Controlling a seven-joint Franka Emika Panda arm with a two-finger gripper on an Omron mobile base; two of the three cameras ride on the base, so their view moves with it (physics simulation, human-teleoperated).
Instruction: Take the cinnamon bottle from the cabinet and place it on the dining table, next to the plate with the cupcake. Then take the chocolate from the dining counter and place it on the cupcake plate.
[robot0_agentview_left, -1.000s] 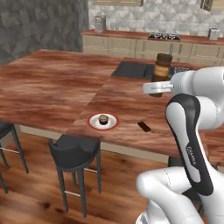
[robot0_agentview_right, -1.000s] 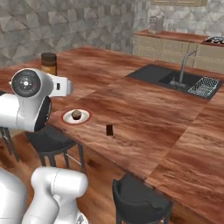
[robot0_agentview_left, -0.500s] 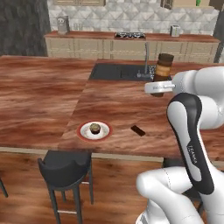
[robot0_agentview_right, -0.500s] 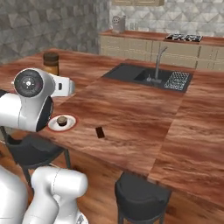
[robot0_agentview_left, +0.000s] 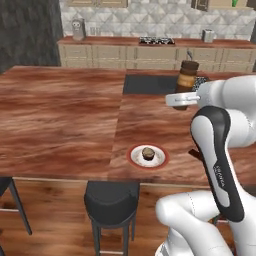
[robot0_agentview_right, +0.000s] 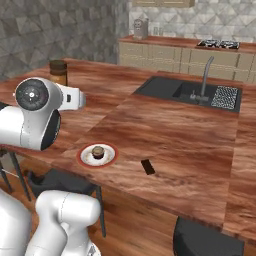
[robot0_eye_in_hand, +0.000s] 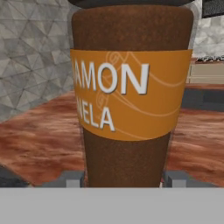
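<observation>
The cinnamon bottle (robot0_eye_in_hand: 131, 100), dark brown with an orange band, stands upright between my gripper's (robot0_eye_in_hand: 122, 180) two fingers, which are shut on its base. From the left base view the bottle (robot0_agentview_left: 187, 79) rises above the gripper (robot0_agentview_left: 183, 99), held over the dining table (robot0_agentview_left: 60, 120) near the sink. The bottle (robot0_agentview_right: 58, 73) also shows behind my arm in the right base view. The white plate (robot0_agentview_left: 159, 159) with a red rim carries the cupcake (robot0_agentview_left: 147, 152) near the table's front edge, below and left of the gripper. The flat dark chocolate (robot0_agentview_right: 147, 166) lies right of the plate (robot0_agentview_right: 87, 161).
A black sink (robot0_agentview_right: 165, 86) with a steel tap (robot0_agentview_right: 205, 75) is set into the table's far side. Dark stools (robot0_agentview_left: 112, 200) stand under the front edge. A back counter with a stove (robot0_agentview_left: 156, 41) runs along the wall, and a tan wall cabinet (robot0_agentview_left: 220, 4) hangs at the top right.
The whole picture has shifted, so the base has driven along the table; the plate now sits nearer the middle. The bottle stays held in the same grip.
</observation>
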